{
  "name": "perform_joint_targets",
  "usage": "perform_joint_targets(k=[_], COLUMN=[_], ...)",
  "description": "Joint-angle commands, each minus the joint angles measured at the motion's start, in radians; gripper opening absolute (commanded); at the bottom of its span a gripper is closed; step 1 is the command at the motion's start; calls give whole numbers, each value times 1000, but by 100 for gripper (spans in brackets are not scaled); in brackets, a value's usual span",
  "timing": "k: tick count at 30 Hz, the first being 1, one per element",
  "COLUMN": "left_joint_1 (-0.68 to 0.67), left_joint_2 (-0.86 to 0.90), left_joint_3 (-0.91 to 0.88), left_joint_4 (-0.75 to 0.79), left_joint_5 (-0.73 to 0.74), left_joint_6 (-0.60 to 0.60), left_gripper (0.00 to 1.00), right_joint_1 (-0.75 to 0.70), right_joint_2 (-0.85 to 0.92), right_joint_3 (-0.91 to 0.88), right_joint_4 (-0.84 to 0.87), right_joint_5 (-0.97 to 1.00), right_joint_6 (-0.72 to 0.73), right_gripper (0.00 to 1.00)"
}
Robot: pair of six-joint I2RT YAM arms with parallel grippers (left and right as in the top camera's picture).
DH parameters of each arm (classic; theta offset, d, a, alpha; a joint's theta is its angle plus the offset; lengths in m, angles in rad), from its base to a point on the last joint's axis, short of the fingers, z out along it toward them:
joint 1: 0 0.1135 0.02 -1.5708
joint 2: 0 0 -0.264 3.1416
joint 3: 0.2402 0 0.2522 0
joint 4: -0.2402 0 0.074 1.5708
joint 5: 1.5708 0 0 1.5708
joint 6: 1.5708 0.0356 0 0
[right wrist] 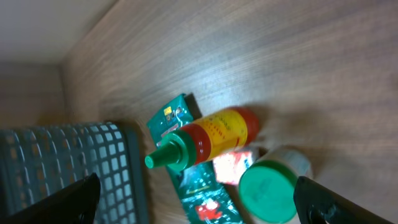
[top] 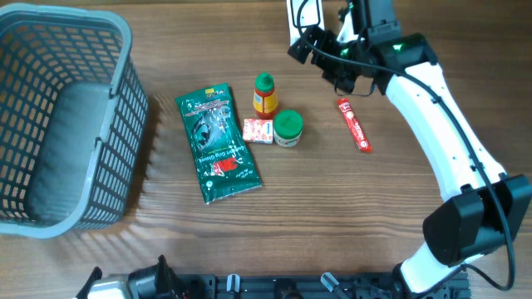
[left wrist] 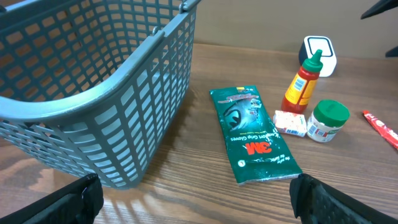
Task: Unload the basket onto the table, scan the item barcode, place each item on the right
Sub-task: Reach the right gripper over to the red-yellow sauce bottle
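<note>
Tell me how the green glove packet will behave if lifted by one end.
The green glove packet lies flat and looks thin, so it will probably sag rather than stay stiff. Its glossy, crinkled film may slip in a pinch. Being flat, it should not roll.

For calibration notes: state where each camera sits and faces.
Overhead: above the table, straight down on basket, glove packet, sauce bottle, jar; right arm shows.
Left wrist: low at the near edge, facing across the table; open left end effector at bottom corners.
Right wrist: far side, tilted toward the bottle; open right end effector at bottom corners.
Shared: all three show basket, packet, bottle, jar.
</note>
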Motion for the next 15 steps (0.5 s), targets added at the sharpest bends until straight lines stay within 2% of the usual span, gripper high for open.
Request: perform_joint_targets(k=[1,5,15], left_joint_1=[3,3,3], left_joint_2=[-6,-6,-6], left_joint_3=[-1,-1,-1], left_joint_4=[0,0,0], left_joint_5=[15,15,15], left_joint_6=[-2,-2,-2], left_gripper=[100,100,100], right_joint_1=[10,39,183], right_joint_2=[39,73,73], right_joint_3=[-12,-12,34], right_joint_4=[19,53,62], right_joint_5=[-14,-1,223], right_joint_6=[141,81,87], right_gripper=[100,100,99])
